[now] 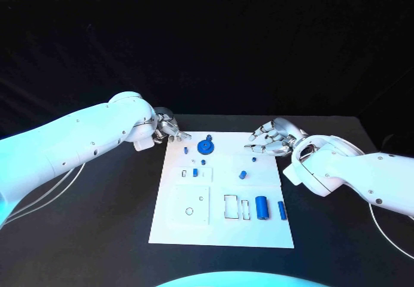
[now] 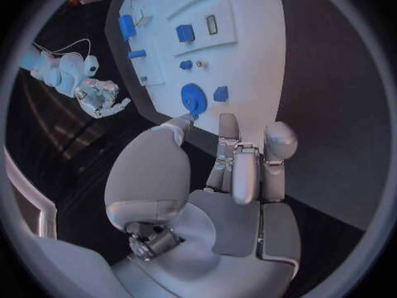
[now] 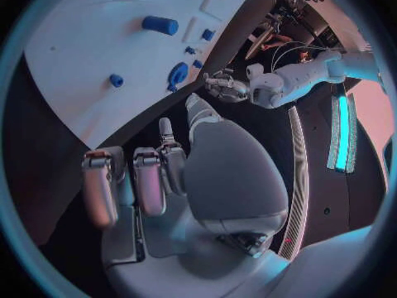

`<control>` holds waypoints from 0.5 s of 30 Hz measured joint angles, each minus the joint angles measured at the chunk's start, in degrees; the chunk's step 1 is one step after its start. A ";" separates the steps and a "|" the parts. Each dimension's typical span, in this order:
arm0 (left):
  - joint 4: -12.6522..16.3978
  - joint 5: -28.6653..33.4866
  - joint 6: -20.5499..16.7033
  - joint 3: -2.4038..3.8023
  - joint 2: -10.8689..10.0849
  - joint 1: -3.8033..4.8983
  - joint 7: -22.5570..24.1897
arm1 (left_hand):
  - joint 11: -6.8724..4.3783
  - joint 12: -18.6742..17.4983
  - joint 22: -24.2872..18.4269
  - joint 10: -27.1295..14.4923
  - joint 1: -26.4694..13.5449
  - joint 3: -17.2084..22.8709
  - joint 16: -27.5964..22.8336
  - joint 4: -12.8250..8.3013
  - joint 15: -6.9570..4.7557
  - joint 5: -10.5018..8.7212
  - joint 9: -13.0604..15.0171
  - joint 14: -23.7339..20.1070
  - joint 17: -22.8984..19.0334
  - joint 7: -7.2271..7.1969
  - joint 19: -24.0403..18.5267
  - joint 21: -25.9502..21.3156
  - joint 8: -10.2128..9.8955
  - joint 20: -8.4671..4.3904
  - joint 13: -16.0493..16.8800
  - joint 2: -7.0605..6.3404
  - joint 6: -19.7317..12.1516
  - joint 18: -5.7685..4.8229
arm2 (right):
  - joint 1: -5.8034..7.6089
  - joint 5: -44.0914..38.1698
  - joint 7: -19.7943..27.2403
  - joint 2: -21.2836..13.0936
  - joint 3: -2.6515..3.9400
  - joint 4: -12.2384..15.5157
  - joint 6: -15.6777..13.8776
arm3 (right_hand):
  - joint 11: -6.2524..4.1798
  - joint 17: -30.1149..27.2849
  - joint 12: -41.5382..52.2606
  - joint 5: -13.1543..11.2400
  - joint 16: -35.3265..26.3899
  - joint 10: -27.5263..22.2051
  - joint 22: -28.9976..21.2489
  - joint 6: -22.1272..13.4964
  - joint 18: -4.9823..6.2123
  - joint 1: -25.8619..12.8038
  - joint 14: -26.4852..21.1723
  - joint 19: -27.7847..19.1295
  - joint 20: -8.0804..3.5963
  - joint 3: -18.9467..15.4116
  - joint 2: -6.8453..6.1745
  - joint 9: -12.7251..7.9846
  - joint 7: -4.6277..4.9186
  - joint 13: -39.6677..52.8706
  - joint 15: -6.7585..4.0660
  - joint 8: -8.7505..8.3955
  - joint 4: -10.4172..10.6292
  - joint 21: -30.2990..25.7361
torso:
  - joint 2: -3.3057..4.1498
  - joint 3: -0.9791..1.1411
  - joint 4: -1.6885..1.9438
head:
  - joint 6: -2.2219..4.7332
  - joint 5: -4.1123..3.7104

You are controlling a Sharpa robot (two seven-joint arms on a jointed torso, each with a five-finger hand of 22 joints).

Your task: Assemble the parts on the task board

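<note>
Our silver left hand and right hand hover empty, fingers apart, at the far corners of the white plastic task board, apparently poised to start; its small blue parts lie scattered across it, unassembled.

I see bare surface at the task board's nine and three o'clock; blue parts lie spread around its middle.
</note>
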 measured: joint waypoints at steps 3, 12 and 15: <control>-0.87 -0.19 0.75 -0.14 0.55 0.00 0.10 | 0.00 0.00 0.32 0.00 -0.23 0.00 0.00 0.00 0.00 0.00 0.00 0.00 0.00 0.20 0.00 0.00 0.00 0.00 -0.06 0.23 0.18 0.00 | 0.00 0.01 0.01 0.09 0.00 -0.03 -0.02 | -0.11 0.00 0.00 0.00 0.00 -0.11 0.00 0.00 0.00 0.00 0.20 0.00 0.00 0.00 0.00 0.00 0.00 0.00 -0.20 0.00 0.00 0.00 | -0.04 0.01 0.01 | -0.11 0.01; -2.67 -0.31 2.31 -0.59 1.62 -0.03 0.33 | -0.34 0.00 0.79 0.34 -0.24 -0.72 0.00 -0.08 0.00 0.00 0.17 0.00 0.00 -0.25 0.00 0.00 0.05 0.00 -0.01 0.68 1.55 0.00 | 0.01 0.01 0.09 0.37 0.00 0.05 -0.15 | -0.10 0.00 0.00 0.00 0.00 -0.10 -0.01 0.00 0.00 0.00 0.20 0.00 0.00 0.00 0.00 -0.01 0.00 -0.01 -0.20 0.00 0.00 0.00 | -0.10 0.04 0.08 | -0.30 -0.07; -3.39 -0.27 2.77 -0.84 2.10 -0.08 0.42 | -0.43 0.00 0.91 0.43 -0.23 -0.86 0.00 -0.08 0.00 0.00 0.22 0.00 0.00 -0.41 0.00 0.00 0.36 0.00 0.19 0.68 1.82 0.00 | 0.01 0.02 0.13 0.45 0.01 0.09 -0.20 | -0.10 0.00 0.00 0.00 0.00 -0.10 -0.01 0.00 0.00 0.00 0.20 0.00 0.00 0.00 0.00 -0.01 0.00 -0.01 -0.20 0.00 0.00 0.00 | -0.11 0.04 0.07 | -0.36 -0.12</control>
